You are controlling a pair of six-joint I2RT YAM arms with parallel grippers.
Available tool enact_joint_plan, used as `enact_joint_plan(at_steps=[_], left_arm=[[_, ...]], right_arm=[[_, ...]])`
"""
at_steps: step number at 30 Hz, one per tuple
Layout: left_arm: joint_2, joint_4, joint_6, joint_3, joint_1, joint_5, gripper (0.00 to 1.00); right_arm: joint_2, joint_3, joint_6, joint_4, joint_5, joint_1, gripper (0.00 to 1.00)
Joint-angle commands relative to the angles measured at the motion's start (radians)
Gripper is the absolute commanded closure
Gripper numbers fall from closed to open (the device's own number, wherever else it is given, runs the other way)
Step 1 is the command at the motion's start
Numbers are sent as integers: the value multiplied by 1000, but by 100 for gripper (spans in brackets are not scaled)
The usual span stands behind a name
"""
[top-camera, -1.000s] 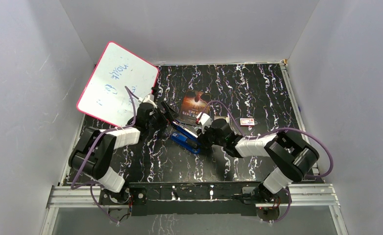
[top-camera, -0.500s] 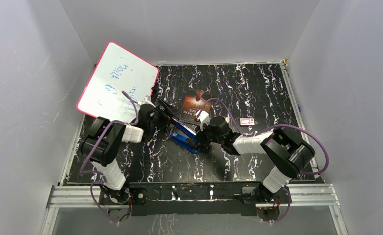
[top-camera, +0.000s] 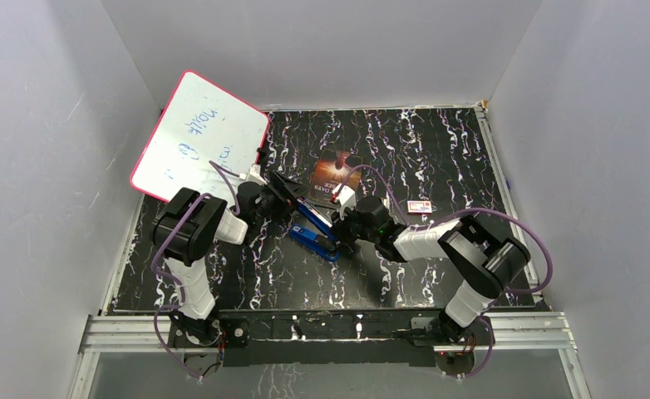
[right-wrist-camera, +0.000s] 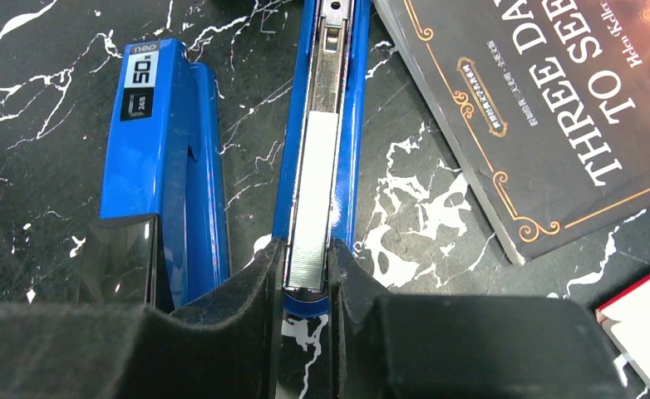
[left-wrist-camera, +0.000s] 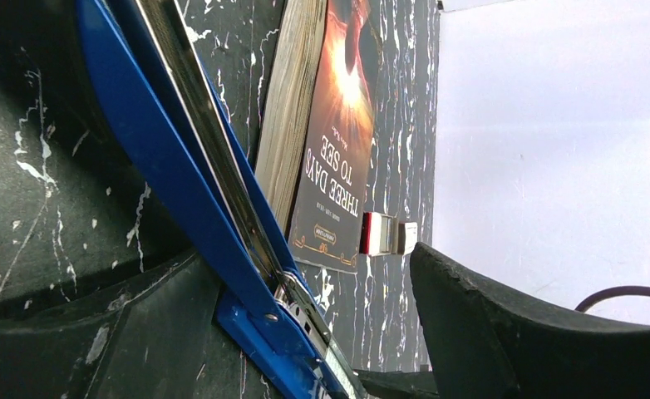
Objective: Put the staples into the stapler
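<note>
ok so the blue stapler (top-camera: 314, 232) is lying flipped open in the middle of the black marbled table (top-camera: 421, 150), the metal channel facing up, and a second, closed one with the "50" sticker is off to one side. The staples (right-wrist-camera: 312, 191) are sitting in that channel as one silvery strip. The right gripper (right-wrist-camera: 307, 259) is nearly closed, with its two fingers (right-wrist-camera: 265, 283) pinching the near end of the strip from both sides. The left gripper (top-camera: 283, 192) is over at the stapler's other end and spread wide. From its wrist cam a blue arm of the stapler runs up between the fingers and leans on one, while the other finger (left-wrist-camera: 504, 324) is well clear of it, so it's not gripping anything. A paperback book (right-wrist-camera: 546, 108) lies right beside the stapler, a small red-and-white box (top-camera: 420, 206) sits further right, and a whiteboard (top-camera: 199, 141) leans in the far-left corner.
</note>
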Motion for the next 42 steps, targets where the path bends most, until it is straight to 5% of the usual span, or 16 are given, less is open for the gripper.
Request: enact_joint_plan(at_steps=[1,11,23,28,42], left_arm=[[-1,108,9,-16,-19,82,19],[-15,127,82,11,-15,29,36],[-30,99,187,29,-11,35,34],[-125,-87,336,65,-20,3,28],[-236,-299,562,111,-121,-133,37]], right_arm=[[27,69,-32,69,-109,14,100],[-41,22,-37,-88,-68,14,100],[-123,-28,-28,-169,0,14,100],[-63,19,-26,-129,-4,13,100],[-25,28,-25,-52,13,10,100]])
